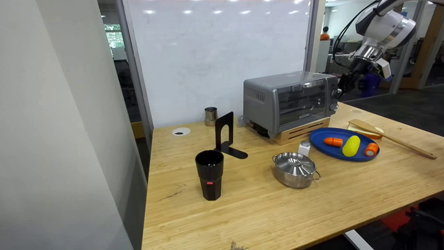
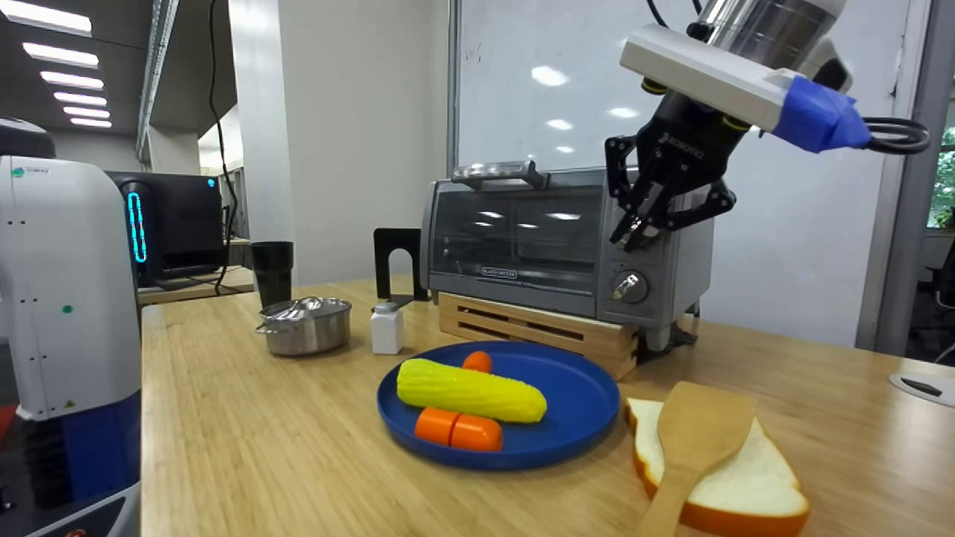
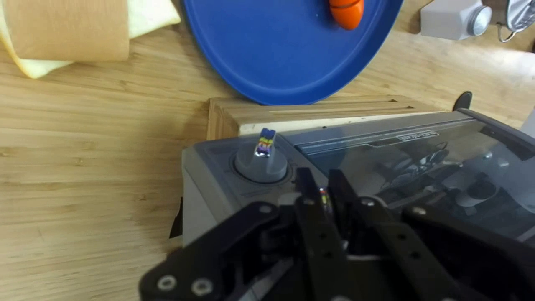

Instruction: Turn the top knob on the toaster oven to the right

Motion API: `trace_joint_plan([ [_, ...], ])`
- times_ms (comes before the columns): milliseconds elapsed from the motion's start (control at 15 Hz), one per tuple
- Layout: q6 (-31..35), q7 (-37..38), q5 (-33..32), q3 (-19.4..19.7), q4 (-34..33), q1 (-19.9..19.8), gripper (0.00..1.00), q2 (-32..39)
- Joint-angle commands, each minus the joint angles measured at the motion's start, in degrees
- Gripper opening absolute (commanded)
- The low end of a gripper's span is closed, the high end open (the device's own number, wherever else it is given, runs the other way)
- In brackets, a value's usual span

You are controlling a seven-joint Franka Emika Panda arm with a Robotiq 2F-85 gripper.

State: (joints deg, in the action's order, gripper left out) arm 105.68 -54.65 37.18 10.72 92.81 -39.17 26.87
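The grey toaster oven (image 1: 259, 108) stands on a wooden riser and shows in both exterior views (image 2: 515, 277). Its top knob (image 3: 324, 196) shows in the wrist view as a shiny handle strip between my fingers. My gripper (image 3: 318, 177) is closed around that handle, one finger on each side. In both exterior views the gripper (image 1: 340, 93) reaches down at a slant to the control panel, and its fingertips (image 2: 633, 239) cover most of the top knob. The lower knob (image 2: 630, 286) is uncovered, and its handle is tilted. It also shows in the wrist view (image 3: 262, 165).
A blue plate (image 2: 582, 432) with toy corn and carrot pieces lies in front of the oven. Bread (image 2: 753, 485) with a wooden spatula (image 2: 705, 425) on it lies beside the plate. A white shaker (image 2: 386, 330), steel pot (image 1: 295, 177), black cup (image 1: 210, 177) and black bookend (image 1: 225, 132) stand farther along.
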Motion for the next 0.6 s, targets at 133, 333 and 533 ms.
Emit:
trace_joint_plan([
  [133, -10.76, -7.20, 4.72, -1.42, -7.92, -5.53, 0.03, 4.75],
  [333, -15.22, -8.18, 6.89, -1.86, -11.97, -7.49, 0.03, 8.22],
  [533, -18.95, -7.91, 8.04, -2.59, -15.43, -8.95, 0.03, 10.99],
])
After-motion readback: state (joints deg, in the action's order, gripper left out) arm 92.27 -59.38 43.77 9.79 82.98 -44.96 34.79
